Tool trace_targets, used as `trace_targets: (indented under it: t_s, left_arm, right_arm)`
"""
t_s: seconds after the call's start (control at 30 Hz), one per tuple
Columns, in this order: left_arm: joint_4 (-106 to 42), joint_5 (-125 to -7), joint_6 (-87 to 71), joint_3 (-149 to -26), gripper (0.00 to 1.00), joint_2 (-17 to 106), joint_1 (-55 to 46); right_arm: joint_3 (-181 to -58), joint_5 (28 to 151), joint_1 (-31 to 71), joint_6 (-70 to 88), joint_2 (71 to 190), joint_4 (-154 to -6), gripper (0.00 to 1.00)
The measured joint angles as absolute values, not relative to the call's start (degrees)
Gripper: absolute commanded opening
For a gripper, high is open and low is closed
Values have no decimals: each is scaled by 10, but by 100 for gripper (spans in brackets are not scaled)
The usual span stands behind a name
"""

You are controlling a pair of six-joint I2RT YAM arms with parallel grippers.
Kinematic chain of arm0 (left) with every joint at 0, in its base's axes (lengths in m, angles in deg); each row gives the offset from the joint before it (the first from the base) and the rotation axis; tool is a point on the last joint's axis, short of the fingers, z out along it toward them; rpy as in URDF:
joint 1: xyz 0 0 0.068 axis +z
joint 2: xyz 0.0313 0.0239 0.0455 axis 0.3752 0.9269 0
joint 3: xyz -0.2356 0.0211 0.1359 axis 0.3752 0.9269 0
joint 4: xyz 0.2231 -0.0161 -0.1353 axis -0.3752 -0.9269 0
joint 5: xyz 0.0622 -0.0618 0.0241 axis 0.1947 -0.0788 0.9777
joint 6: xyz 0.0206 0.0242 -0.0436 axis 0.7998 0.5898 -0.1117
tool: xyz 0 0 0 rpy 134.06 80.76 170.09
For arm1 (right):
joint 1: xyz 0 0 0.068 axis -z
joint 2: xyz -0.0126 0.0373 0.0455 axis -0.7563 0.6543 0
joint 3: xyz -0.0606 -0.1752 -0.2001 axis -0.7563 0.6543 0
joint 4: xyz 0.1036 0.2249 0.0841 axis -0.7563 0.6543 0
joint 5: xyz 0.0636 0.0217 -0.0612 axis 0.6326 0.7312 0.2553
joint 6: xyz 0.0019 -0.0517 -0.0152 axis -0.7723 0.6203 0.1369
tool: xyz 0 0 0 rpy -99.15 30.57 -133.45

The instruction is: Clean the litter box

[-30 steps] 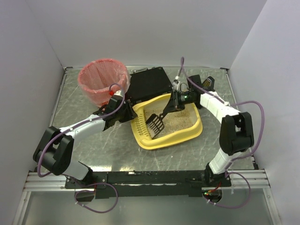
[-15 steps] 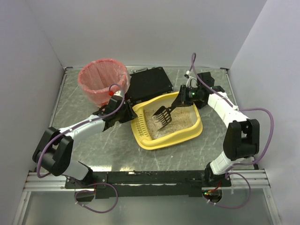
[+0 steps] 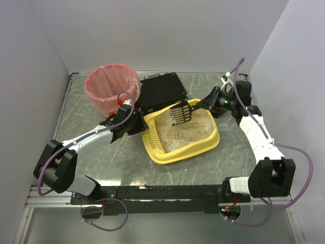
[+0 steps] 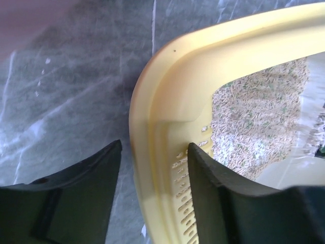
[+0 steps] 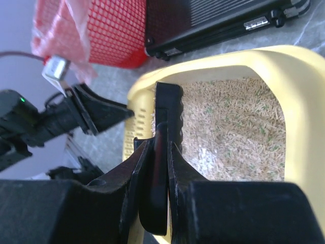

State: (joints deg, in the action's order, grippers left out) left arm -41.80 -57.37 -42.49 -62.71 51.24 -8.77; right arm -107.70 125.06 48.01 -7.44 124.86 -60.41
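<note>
The right gripper (image 3: pixel 209 101) (image 5: pixel 156 148) is clamping the handle of a black slotted scoop (image 3: pixel 180 113) (image 5: pixel 168 109), its fingers pressing flat against both sides, and is holding the scoop head tilted above the far edge of the litter box (image 3: pixel 177 155) (image 5: pixel 304 117). The box is sitting on the grey marbled table (image 3: pixel 101 152) between the two arms, its beige litter showing inside and its far-left corner lying just beside a flat black case (image 3: pixel 160 90) (image 5: pixel 213 20). The left gripper (image 3: pixel 137 123) (image 4: pixel 154 152) is straddling the box's left rim with jaws parted, one finger reaching inside over the slotted strip and the other staying outside, a sliver of table showing between it and the rim. A pink-lined round bin (image 3: pixel 101 101) (image 5: pixel 111 30) is standing behind the left arm.
</note>
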Motion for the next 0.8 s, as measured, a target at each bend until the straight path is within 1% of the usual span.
trace_targets:
  t_s: [0.13, 0.2, 0.33, 0.5, 0.8]
  left_arm:
    - [-446, -573, -425, -627, 65, 500, -91]
    - [-456, -568, -425, -627, 67, 495, -93]
    - [-473, -565, -425, -627, 71, 487, -95]
    - [-493, -565, -423, -627, 74, 479, -98]
    - [-514, -565, -420, -627, 81, 468, -99]
  right_arm:
    - [-1000, 1257, 484, -168, 1213, -711, 0]
    - [-978, 1265, 488, -201, 1201, -735, 0]
    - [-971, 1258, 503, -201, 1165, -717, 0]
    - [-961, 1244, 513, -192, 1101, -707, 0]
    - [-955, 1208, 513, -149, 1092, -652, 0]
